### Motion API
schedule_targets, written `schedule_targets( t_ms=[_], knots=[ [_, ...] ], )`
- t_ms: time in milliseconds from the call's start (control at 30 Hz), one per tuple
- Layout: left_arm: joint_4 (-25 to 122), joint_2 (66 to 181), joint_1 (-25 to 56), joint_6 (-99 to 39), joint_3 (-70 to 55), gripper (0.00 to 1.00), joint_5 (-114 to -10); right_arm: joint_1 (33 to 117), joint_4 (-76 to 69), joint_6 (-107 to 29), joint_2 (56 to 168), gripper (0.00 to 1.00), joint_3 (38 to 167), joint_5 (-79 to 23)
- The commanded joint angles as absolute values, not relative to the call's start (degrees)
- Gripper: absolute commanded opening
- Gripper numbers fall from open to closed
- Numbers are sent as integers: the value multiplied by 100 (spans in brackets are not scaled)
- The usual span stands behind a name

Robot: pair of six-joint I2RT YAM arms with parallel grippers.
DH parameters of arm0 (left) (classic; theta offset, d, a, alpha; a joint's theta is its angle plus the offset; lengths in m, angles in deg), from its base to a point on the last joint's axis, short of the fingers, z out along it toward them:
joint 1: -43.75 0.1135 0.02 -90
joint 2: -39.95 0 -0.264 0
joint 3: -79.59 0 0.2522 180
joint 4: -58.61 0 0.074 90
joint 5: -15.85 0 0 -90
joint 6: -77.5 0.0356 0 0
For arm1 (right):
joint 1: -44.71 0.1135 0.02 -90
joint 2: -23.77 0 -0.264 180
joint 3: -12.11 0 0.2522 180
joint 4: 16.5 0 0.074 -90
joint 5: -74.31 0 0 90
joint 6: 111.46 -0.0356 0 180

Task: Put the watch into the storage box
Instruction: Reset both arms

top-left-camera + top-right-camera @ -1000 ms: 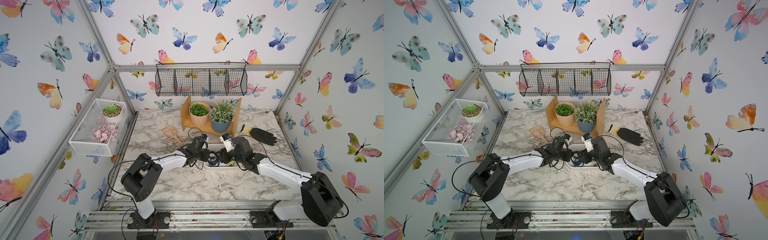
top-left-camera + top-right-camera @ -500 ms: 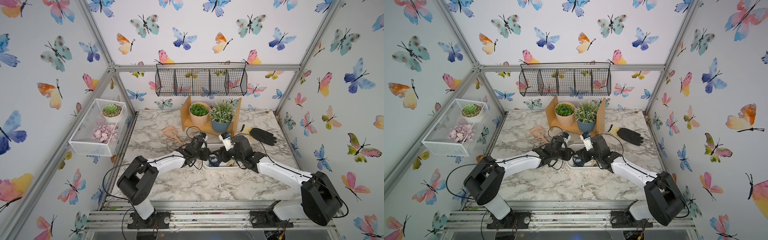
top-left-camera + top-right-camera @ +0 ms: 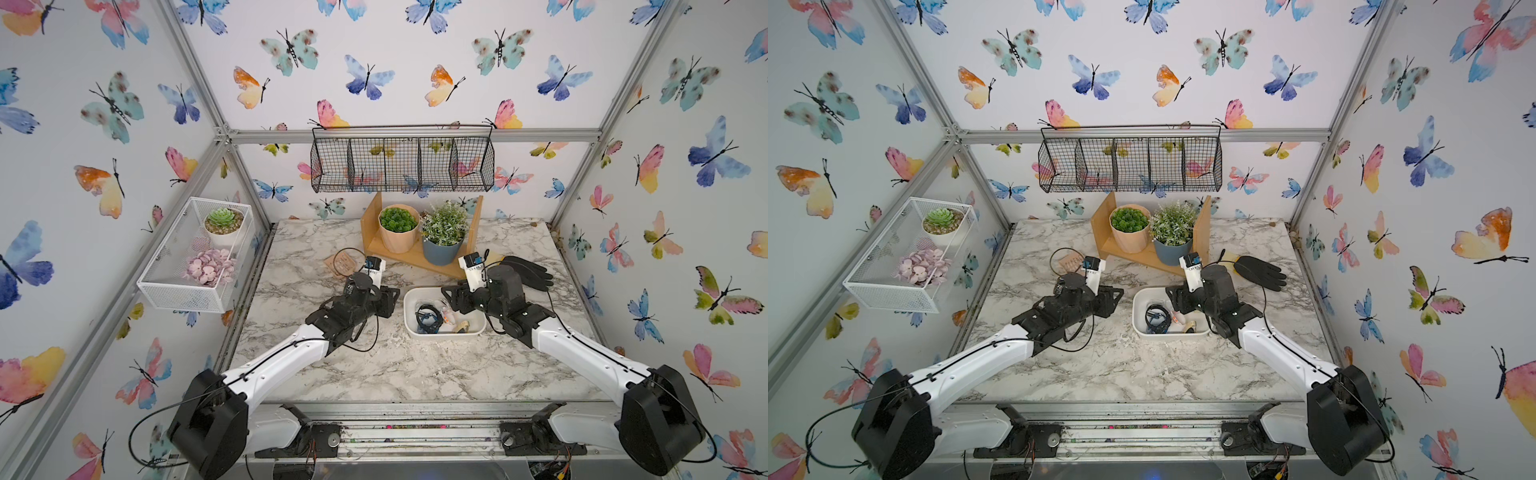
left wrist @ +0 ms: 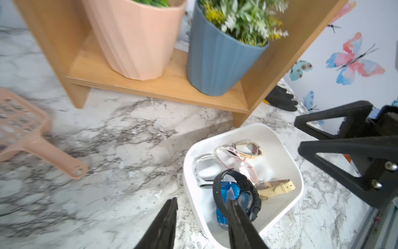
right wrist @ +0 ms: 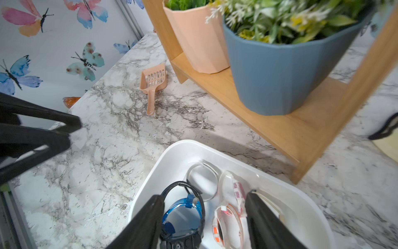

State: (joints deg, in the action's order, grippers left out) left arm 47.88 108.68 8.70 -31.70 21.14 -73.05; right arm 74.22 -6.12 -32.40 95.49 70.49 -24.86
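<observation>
As you scan outward, marble tabletop (image 3: 415, 374) carries storage box (image 3: 444, 333) mid-surface. Black watch (image 4: 247, 187) lies inside, atop blue watch (image 4: 228, 189), other watches (image 4: 247, 148) alongside. Your left jaws are narrowly parted, empty, just beside box. Your right jaws are wide, empty, above box. Beyond: pink scoop (image 5: 153, 79), wooden shelf (image 3: 409, 255) bearing potted plants (image 3: 442, 232), black glove (image 3: 528, 270). Black wire basket (image 3: 401, 164) hangs on butterfly-papered back wall (image 3: 536, 199).

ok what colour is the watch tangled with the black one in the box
Translucent blue; the watch shows best in the right wrist view.
</observation>
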Motion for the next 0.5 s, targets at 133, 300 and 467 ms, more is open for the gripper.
schedule_targets(
  t_ms=[133, 300, 467],
  knots=[
    [4659, 9814, 2115, -3040, 2663, 72, -7719, 7216, -1106, -3123, 8767, 83, 6532, -833],
    [4632, 9679, 2699, -2832, 2602, 99, -8002, 7043, -1600, -3089, 8348, 100, 6297, 215],
    [4898, 9763, 3240, -2676, 2775, 99, -8313, 6779, -1819, -2902, 8301, 100, 6234, 977]
  ],
)
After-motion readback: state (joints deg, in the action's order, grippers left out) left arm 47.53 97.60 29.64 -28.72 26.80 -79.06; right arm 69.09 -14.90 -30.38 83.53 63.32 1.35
